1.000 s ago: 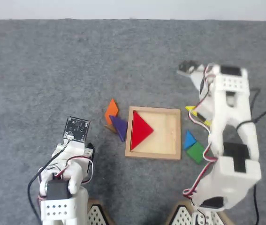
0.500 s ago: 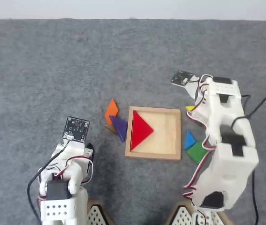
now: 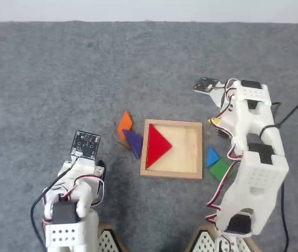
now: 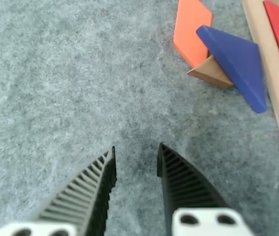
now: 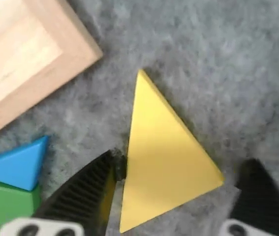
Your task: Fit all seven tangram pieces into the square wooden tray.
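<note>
Right fingers (image 5: 85, 191) spread astride the yellow triangle (image 5: 161, 157), one seemingly touching it; left fingers (image 4: 97, 189) slightly parted

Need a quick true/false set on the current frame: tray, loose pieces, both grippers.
1. The red triangle lies inside the tray. True.
2. The right gripper is shut on the yellow triangle. False: it is open, with a finger on each side of it.
3. The blue triangle sits in the tray. False: it lies outside on the carpet, next to the green piece.
4. The left gripper is open over bare carpet. True.
</note>
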`<state>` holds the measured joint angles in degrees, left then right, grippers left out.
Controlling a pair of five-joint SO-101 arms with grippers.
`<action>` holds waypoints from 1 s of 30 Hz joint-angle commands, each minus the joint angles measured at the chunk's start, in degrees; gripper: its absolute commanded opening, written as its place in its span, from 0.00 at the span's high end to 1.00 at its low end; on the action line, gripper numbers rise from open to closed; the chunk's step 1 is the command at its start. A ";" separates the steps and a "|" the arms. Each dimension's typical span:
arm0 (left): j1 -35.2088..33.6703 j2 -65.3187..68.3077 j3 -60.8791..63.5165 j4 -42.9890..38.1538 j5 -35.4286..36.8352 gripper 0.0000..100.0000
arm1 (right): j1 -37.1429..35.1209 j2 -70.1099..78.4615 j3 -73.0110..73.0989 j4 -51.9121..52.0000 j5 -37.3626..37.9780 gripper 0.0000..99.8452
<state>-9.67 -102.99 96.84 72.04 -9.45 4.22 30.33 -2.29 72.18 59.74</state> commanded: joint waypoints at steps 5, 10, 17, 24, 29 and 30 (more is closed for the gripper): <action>-0.26 -0.88 -0.40 0.18 -0.70 0.87 | 1.89 0.04 -1.67 1.27 0.00 0.82; -0.26 -0.88 -0.40 0.18 -0.70 0.87 | 3.12 -0.66 -2.02 1.27 -3.87 0.82; -0.26 -0.88 -0.40 0.18 -0.70 0.87 | 9.45 -3.21 -5.71 4.79 -15.74 0.82; -0.26 -0.88 -0.40 0.18 -0.70 0.87 | 17.27 -3.91 -6.07 6.11 -21.45 0.82; -0.26 -0.88 -0.40 0.18 -0.70 0.87 | 20.09 -4.26 -6.59 6.29 -24.79 0.82; -0.26 -0.88 -0.40 0.18 -0.70 0.87 | 20.18 -4.26 -7.38 6.73 -25.76 0.82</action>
<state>-9.67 -102.99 96.84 72.04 -9.45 21.71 30.07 -6.07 77.54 37.67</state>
